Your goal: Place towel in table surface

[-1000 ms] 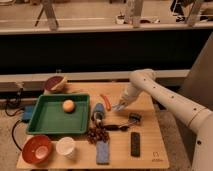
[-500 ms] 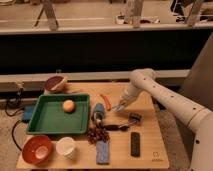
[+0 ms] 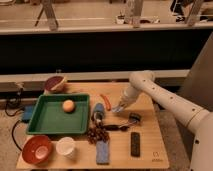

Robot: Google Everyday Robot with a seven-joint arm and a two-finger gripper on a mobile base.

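The bench (image 3: pixel 150 155) carries all the items, and the single arm (image 3: pixel 165 102) reaches over it from the right side of the view. A green tray (image 3: pixel 45 122) holding an orange (image 3: pixel 68 105) takes up the left half. Two bowls sit outside the tray, one at the back left (image 3: pixel 55 84) and a red one (image 3: pixel 37 149) at the front left, with a white cup (image 3: pixel 65 147) beside the latter. The only cloth-like item visible is a blue strip, taken to be the towel (image 3: pixel 102 151). It lies flat on the bench at the front edge, just below a cluster of grapes (image 3: pixel 97 134). Its long axis runs front to back, roughly parallel to the dark remote (image 3: pixel 135 144) to its right. The hand (image 3: pixel 120 107) hangs above mid-bench beside a bottle (image 3: pixel 98 113) and a small red vegetable (image 3: pixel 105 99). Whether it is spread or pressed together cannot be told. The deciding relation is that the towel lies well apart from the hand, toward the front edge and slightly to the view's left. In the inspector's judgement, a reach for it can pass clear of the grapes, coming down across the strip's narrow width.
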